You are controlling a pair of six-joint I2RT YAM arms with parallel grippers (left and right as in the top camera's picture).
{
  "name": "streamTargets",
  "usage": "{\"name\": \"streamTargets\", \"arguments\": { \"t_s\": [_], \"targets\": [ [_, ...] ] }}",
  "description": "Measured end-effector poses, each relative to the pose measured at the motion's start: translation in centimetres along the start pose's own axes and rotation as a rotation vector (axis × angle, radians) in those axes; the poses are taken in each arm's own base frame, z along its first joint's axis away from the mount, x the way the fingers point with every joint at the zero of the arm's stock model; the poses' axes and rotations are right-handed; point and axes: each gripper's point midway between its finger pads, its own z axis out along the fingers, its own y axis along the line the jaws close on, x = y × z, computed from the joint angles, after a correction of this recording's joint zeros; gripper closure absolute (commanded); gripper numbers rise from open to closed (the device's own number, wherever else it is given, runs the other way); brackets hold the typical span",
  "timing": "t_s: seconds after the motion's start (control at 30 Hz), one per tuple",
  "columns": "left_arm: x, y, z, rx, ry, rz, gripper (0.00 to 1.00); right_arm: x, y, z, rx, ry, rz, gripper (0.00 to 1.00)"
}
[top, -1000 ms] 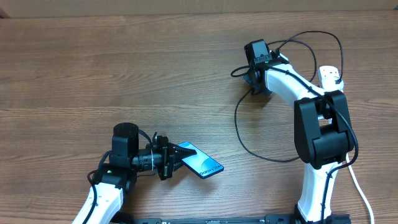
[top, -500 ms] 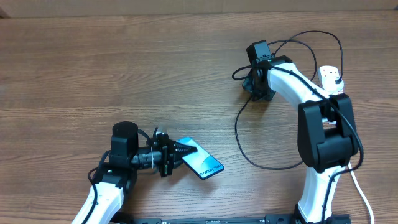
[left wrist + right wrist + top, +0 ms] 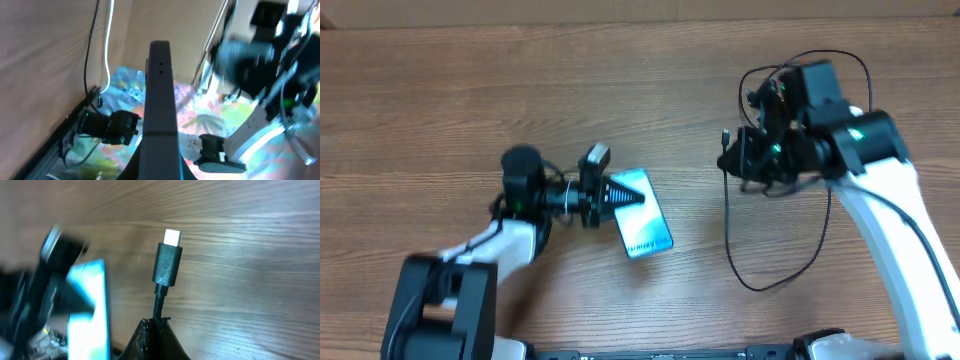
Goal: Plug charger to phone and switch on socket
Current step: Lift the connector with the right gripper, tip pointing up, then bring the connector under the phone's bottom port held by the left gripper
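Note:
My left gripper (image 3: pixel 618 194) is shut on the phone (image 3: pixel 642 216), held lifted with its light blue screen showing from overhead. In the left wrist view the phone (image 3: pixel 160 95) shows edge-on as a dark slab between my gripper (image 3: pixel 160 167). My right gripper (image 3: pixel 730 157) is shut on the charger cable just behind its connector (image 3: pixel 724 136). In the right wrist view the connector (image 3: pixel 167 262) sticks up from my gripper (image 3: pixel 156 326), its pale tip pointing away, with the phone (image 3: pixel 87 307) to its left, apart from it. The socket is hidden behind the right arm.
The black charger cable (image 3: pixel 760 283) hangs in a loop over the wooden table (image 3: pixel 520 80) below the right arm, and more of it curls behind the arm (image 3: pixel 840 58). The left arm's base (image 3: pixel 440 300) is at the bottom left.
My left gripper has carried the phone up and forward, turning it. My right arm has swung over with the cable end, bringing the connector closer to the phone.

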Motion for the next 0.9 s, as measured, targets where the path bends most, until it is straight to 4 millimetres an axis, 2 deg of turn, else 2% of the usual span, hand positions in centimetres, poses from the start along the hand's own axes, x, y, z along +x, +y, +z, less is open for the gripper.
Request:
{"name": "streamTargets", "arguments": {
  "t_s": [0.17, 0.27, 0.37, 0.63, 0.9],
  "targets": [
    [-2.9, -3.1, 0.4, 0.006, 0.042, 0.100, 0.96, 4.6, 3.0, -3.3, -0.100, 0.039, -0.133, 0.96],
    [-3.3, -5.6, 0.7, 0.009, 0.064, 0.195, 0.96, 6.6, 5.3, -4.3, -0.165, 0.043, -0.226, 0.96],
    [-3.2, -7.0, 1.1, 0.010, 0.086, 0.254, 0.96, 8.3, 6.8, -4.2, -0.208, 0.068, -0.285, 0.96],
    [-3.0, -7.2, 1.1, 0.008, 0.101, 0.261, 0.96, 12.3, 9.5, -2.1, -0.257, 0.176, -0.382, 0.96],
    [-3.4, -7.3, 0.8, 0.011, 0.082, 0.261, 0.96, 13.3, 9.0, -1.0, -0.119, 0.162, -0.331, 0.96]
  ]
}}
